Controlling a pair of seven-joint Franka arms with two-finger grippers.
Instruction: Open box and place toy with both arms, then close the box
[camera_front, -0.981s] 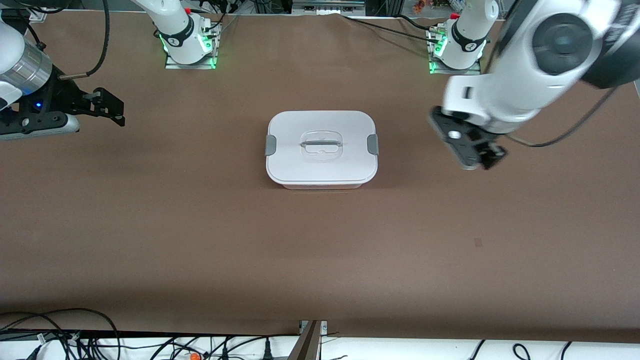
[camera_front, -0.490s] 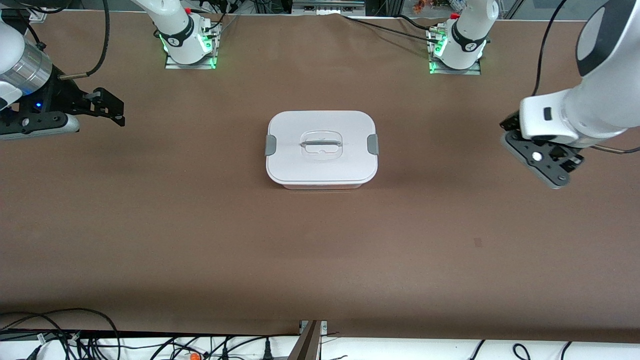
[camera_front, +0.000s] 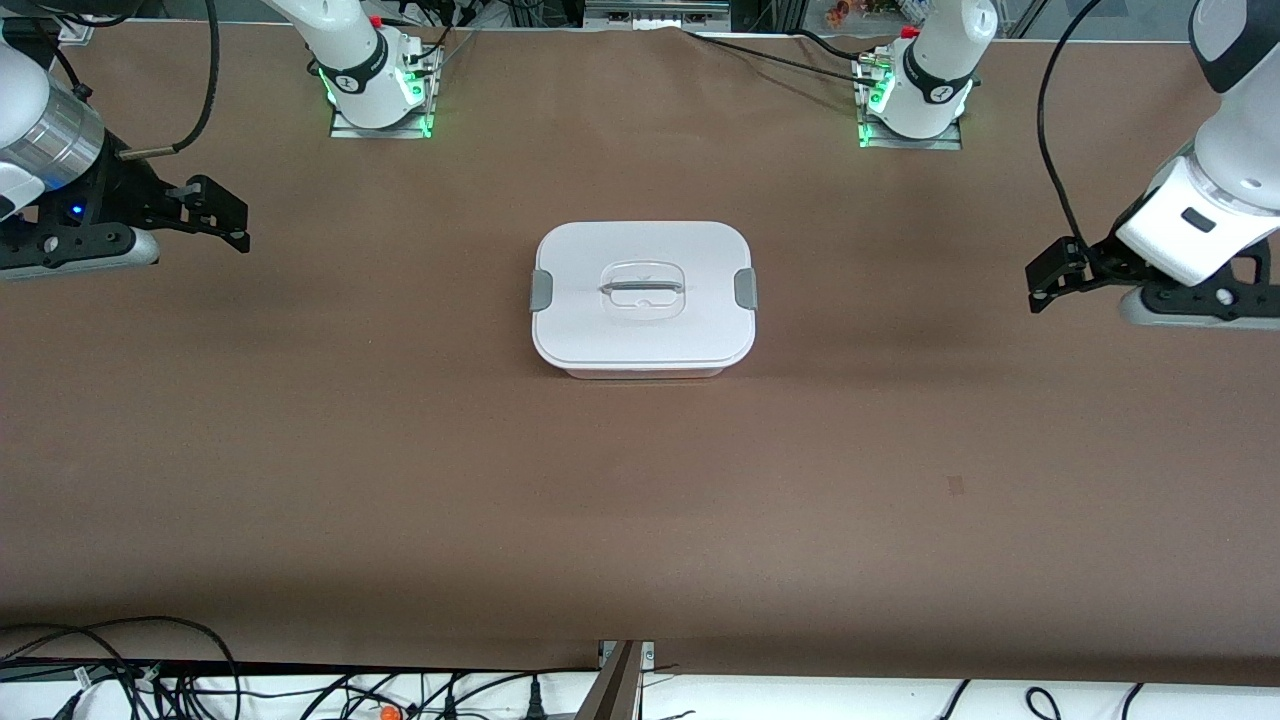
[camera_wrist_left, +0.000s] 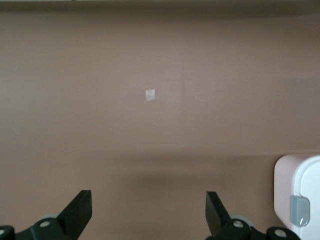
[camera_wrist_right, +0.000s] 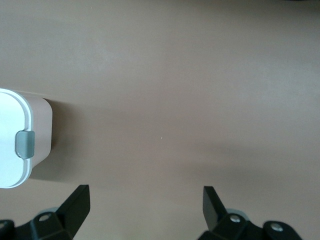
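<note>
The box (camera_front: 643, 297) stands in the middle of the brown table with its white lid on, both grey side clips (camera_front: 541, 289) down, and the clear handle on top. The toy is out of view. My left gripper (camera_front: 1046, 278) is open and empty over bare table toward the left arm's end, well apart from the box. Its wrist view shows the spread gripper (camera_wrist_left: 147, 201) and a corner of the box (camera_wrist_left: 300, 197). My right gripper (camera_front: 226, 214) waits open and empty over the right arm's end. Its wrist view shows the gripper (camera_wrist_right: 145, 196) and the box's end (camera_wrist_right: 22, 145).
The arm bases (camera_front: 375, 85) with green lights stand along the table's edge farthest from the front camera. Cables (camera_front: 150, 680) lie along the nearest edge. A small pale mark (camera_wrist_left: 150, 94) is on the cloth, seen as a dark speck (camera_front: 955, 485) in the front view.
My left arm has swung away from beside the box toward the left arm's end of the table, its gripper turning to face the box. The right arm and the box have not moved.
</note>
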